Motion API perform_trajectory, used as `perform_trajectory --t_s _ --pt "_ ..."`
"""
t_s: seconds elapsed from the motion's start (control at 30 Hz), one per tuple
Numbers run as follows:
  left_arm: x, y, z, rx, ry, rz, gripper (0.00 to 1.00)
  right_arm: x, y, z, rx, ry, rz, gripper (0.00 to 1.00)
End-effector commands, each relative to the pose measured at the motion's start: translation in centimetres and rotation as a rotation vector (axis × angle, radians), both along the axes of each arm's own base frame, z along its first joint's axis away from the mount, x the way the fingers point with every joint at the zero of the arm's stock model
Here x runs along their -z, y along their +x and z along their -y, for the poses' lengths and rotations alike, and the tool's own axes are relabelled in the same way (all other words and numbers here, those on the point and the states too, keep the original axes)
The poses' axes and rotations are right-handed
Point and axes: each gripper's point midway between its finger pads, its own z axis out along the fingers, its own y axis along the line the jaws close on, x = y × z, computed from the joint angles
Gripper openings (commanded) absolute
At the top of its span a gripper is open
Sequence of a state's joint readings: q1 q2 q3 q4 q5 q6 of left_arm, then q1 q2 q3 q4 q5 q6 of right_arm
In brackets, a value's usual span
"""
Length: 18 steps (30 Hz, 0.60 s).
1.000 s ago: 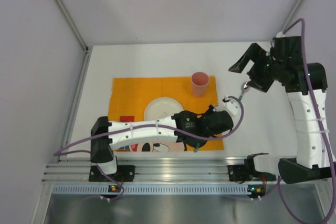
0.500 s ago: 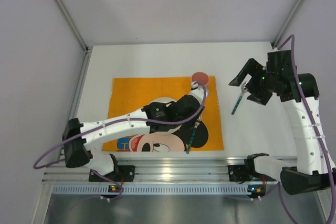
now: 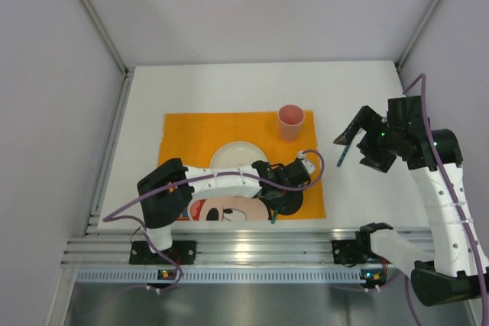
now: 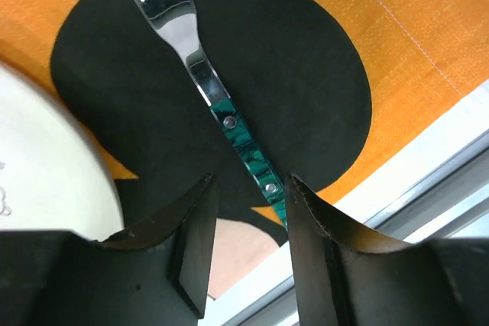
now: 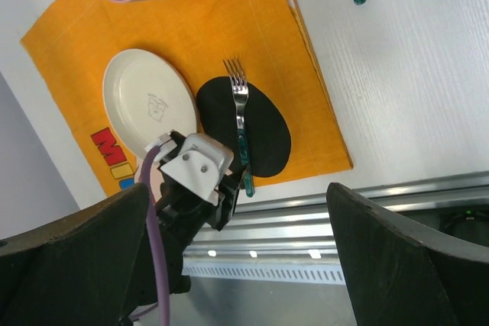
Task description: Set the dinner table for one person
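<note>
Plenty of bare counter [image 3: 229, 85] along the far side, plus a strip on the left between the orange placemat [image 3: 187, 135] and the side wall [image 3: 61, 112]. The mat itself is pretty crowded. There's a white plate [image 3: 233, 154] in the middle, a pink cup [image 3: 291, 121] at the far right corner and a fork [image 4: 206, 82] on the near right part. The left arm [image 3: 221, 181] stretches across the near half, and the left hand [image 4: 248, 188] straddles the fork handle, fingers parted. Right of the mat there's a lane of counter, but a green-handled utensil [image 3: 341, 154] lies in it, right by the wide-open right hand [image 3: 355, 149]. A metal rail [image 3: 244, 248] blocks the near edge.
</note>
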<state>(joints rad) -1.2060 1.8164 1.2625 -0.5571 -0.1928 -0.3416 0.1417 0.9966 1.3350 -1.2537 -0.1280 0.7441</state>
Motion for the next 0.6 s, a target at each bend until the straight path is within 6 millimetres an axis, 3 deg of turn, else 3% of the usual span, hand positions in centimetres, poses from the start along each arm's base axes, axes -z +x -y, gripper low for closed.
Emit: perform_trajectory --t_s 0.0,0.3,0.57 --pt "-0.9 0.5 2.7 0.028 -0.079 0.011 0.45 -0.1 -0.1 0.3 0.007 -0.007 0.023 1.0" --pt "2.2 0.6 3.1 0.012 -0.05 -0.024 0.41 0.5 -0.6 0.6 -0.007 -0.035 -0.006 1.0" --pt "2.8 1.0 3.2 -0.019 -0.068 -0.055 0.29 0.6 -0.3 0.6 -0.027 -0.048 -0.019 1.0"
